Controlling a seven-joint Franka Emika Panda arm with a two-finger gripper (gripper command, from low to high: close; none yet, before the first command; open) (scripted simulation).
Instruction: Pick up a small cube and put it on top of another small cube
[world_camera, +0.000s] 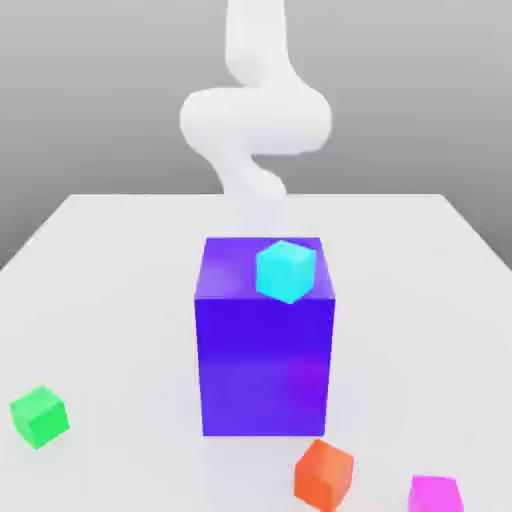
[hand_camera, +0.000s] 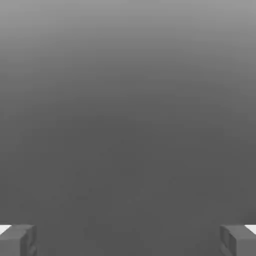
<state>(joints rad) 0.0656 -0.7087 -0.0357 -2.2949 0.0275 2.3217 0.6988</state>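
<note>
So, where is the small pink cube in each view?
Exterior view: pink cube at the near edge, on the exterior view's right, beside the orange cube.
Hand view: open jaws over plain grey.
Shared landmark: the robot itself, arm there, its jaws here.

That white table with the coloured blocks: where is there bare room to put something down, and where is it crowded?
Bare table stretches on the exterior view's left, between the blue-violet block and the green cube. The right side beyond the block is bare too. The near edge is more crowded: the orange-red cube and the magenta-pink cube sit close together. A cyan cube takes part of the block's top.
</note>
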